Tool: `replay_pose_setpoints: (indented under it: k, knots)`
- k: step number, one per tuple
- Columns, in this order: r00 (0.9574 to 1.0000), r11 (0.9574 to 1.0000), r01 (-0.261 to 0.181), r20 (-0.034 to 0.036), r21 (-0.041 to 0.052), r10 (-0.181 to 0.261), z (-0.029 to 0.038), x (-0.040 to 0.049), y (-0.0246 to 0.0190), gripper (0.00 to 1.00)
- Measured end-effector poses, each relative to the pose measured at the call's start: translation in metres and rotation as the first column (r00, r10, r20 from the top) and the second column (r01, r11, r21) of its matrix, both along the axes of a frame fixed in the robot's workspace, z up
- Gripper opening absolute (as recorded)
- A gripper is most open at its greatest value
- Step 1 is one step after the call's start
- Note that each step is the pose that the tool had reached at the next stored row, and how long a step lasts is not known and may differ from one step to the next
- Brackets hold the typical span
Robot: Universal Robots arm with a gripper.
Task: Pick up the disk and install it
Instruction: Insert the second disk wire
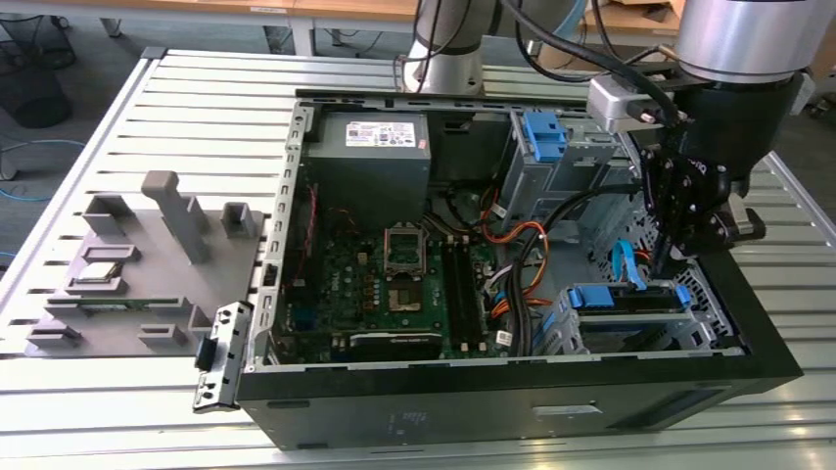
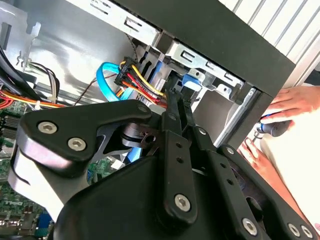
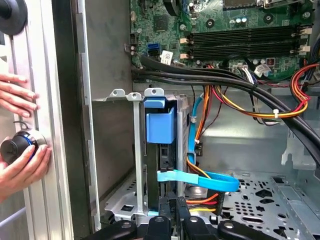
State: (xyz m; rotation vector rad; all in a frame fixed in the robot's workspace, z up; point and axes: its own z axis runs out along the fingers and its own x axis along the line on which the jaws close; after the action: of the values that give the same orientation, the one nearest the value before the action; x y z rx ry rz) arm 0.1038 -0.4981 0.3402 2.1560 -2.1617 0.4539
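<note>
Already the disk [image 3: 160, 127] with its blue bracket sits upright in the metal drive cage [image 3: 136, 150] at the corner of the computer case [image 1: 523, 411], so installing looks nearly done, while the gripper [image 3: 171, 210] hangs close at its end, fingers nearly closed, most likely pinching something thin.

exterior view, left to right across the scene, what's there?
Grey fixture block on the slatted table → power-supply box → motherboard → orange and black cables → disk in its blue bracket in the drive cage → gripper above it.
</note>
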Motion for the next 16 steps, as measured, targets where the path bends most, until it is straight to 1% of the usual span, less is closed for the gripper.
replay_pose_setpoints:
  k: [3, 5, 6, 7, 9, 11, 14, 16]
  knots:
    - [1.0000, 1.0000, -0.003, 0.0017, 0.0001, 0.003, -0.0008, -0.0015, -0.0026, 0.17]
    - [1.0000, 1.0000, -0.005, 0.0047, 0.0014, 0.005, -0.0021, -0.0023, -0.0036, 0.17]
    - [1.0000, 1.0000, -0.006, 0.0075, 0.0027, 0.006, -0.0023, -0.0026, -0.0041, 0.17]
    - [0.9999, 1.0000, -0.007, 0.0106, 0.0061, 0.007, -0.0023, -0.0028, -0.0043, 0.17]
    - [0.9999, 0.9999, -0.008, 0.0143, 0.0128, 0.008, -0.0024, -0.0028, -0.0047, 0.17]
    - [0.9998, 0.9998, -0.008, 0.0156, 0.0156, 0.008, -0.0024, -0.0030, -0.0058, 0.17]
    - [0.9998, 0.9998, -0.008, 0.0162, 0.0166, 0.008, -0.0025, -0.0037, -0.0091, 0.17]
    - [0.9998, 0.9998, -0.008, 0.0181, 0.0205, 0.008, -0.0027, -0.0047, -0.0103, 0.17]
